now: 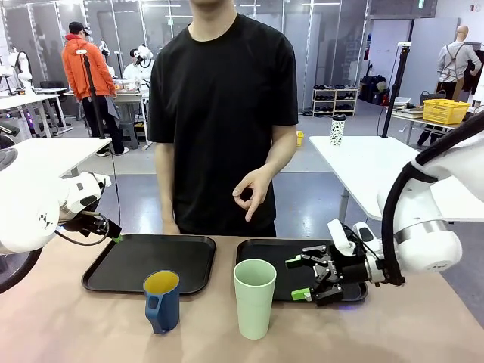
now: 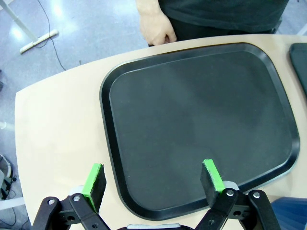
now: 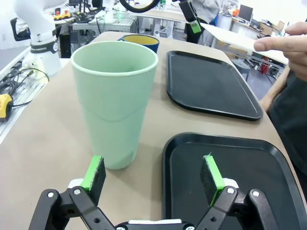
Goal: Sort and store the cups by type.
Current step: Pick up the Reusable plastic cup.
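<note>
A short dark blue mug (image 1: 162, 301) with a yellow inside stands on the tan table in front of the left black tray (image 1: 136, 261). To its right stands a taller mint-green tumbler (image 1: 254, 297), in front of the right black tray (image 1: 265, 248). My right gripper (image 1: 297, 278) hangs open over the right tray, just right of the tumbler. In the right wrist view the tumbler (image 3: 115, 100) stands ahead of the left finger, with the mug (image 3: 140, 42) behind it. My left gripper (image 2: 152, 177) is open over the left tray's (image 2: 192, 120) near edge, holding nothing.
A person in a black shirt stands at the far side of the table, one hand (image 1: 252, 193) raised with fingers in a ring, the other hand (image 2: 156, 24) at the table edge. Both trays are bare. White tables and other people stand farther back.
</note>
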`<state>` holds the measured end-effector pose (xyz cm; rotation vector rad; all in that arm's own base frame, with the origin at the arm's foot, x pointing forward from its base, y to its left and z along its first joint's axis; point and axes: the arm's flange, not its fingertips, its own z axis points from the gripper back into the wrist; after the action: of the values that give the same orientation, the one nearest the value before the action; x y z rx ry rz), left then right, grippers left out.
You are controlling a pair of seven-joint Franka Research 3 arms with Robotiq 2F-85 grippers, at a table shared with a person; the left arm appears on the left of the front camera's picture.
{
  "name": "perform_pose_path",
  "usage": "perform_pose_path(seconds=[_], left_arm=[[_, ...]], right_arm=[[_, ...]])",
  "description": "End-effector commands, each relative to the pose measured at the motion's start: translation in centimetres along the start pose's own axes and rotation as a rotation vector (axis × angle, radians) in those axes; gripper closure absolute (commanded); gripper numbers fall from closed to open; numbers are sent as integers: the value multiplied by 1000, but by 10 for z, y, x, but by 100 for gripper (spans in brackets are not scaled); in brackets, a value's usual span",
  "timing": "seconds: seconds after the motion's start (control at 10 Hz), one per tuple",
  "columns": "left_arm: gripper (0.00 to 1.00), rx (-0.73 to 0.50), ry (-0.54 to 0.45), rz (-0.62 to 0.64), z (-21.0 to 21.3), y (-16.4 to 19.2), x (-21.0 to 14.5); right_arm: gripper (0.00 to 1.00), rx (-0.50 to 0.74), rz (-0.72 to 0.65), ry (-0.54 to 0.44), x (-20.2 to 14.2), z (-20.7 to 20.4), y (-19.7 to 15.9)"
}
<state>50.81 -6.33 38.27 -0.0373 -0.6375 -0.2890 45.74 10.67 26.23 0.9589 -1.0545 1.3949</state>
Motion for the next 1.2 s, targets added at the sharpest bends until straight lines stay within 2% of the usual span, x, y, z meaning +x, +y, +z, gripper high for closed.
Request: perform_pose_path(seconds=[0.0, 0.4, 1.1], left_arm=[[0, 2, -2, -11, 1, 0, 1], [0, 2, -2, -11, 1, 0, 1], [0, 2, -2, -11, 1, 0, 1]], right_arm=[[0, 47, 33, -35, -12, -11, -10], [0, 180, 53, -43, -21, -30, -6], [0, 217, 74, -88, -28, -62, -2]])
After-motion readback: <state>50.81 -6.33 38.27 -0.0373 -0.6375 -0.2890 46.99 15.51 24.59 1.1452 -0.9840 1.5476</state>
